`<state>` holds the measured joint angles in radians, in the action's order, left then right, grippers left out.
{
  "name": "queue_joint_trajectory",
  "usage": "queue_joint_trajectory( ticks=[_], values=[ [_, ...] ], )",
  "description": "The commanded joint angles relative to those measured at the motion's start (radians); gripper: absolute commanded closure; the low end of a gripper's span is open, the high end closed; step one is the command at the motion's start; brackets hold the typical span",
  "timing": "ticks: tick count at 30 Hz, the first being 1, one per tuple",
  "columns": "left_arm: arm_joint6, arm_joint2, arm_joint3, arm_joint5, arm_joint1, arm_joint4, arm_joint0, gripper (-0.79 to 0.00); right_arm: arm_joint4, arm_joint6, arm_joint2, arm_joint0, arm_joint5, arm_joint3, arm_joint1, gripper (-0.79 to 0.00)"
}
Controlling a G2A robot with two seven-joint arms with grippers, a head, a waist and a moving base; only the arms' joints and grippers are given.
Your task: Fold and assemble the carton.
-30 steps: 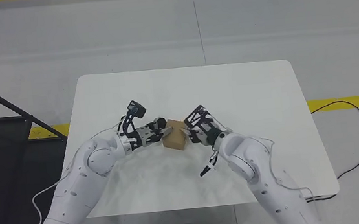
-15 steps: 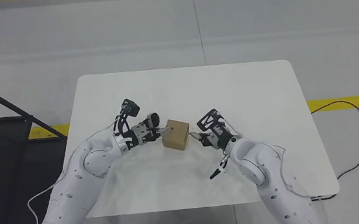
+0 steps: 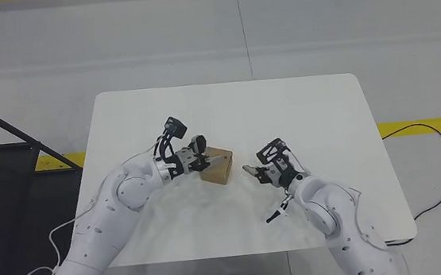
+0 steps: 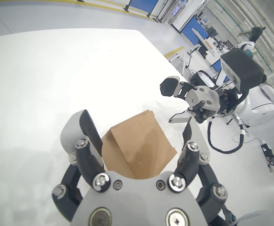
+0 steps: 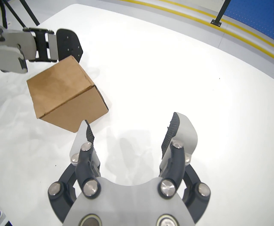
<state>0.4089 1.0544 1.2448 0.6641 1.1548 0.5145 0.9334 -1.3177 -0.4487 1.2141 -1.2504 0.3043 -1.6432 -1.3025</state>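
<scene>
The carton point(image 3: 218, 166) sits closed on the white tabletop point(image 3: 313, 104), a little left of its middle. The left gripper point(image 3: 198, 153) hangs over the carton's far left edge, its fingers apart and straddling the top. I cannot tell whether a finger touches the cardboard. The right gripper point(image 3: 257, 163) is just right of the carton and apart from it, its fingers spread with nothing between them.

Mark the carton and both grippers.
carton point(image 5: 60, 85), right wrist view, top face.
left gripper point(image 4: 137, 118), left wrist view, midway between its jaws.
right gripper point(image 5: 130, 117), right wrist view, midway between its jaws.
</scene>
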Motion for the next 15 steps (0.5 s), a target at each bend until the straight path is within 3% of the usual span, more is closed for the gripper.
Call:
queue_joint_trajectory(
  ticks=[1,2,7,15],
  values=[
    [0.010,-0.013,-0.009,0.010,0.005,-0.018,-0.014,-0.785,-0.015,-0.012,-0.008,0.000,0.009,0.006,0.001,-0.723],
    [0.016,-0.018,-0.014,0.013,0.007,-0.027,-0.022,-0.785,-0.023,-0.017,-0.014,0.001,0.014,0.011,0.001,-0.757],
    [0.037,-0.049,-0.024,0.009,0.018,-0.042,-0.055,-0.785,-0.049,-0.021,-0.052,0.025,0.022,0.040,-0.002,-0.785],
    [0.061,-0.093,-0.054,0.018,0.037,-0.078,-0.105,-0.785,-0.068,0.053,-0.074,0.032,0.027,0.061,-0.003,-0.785]
  ],
)
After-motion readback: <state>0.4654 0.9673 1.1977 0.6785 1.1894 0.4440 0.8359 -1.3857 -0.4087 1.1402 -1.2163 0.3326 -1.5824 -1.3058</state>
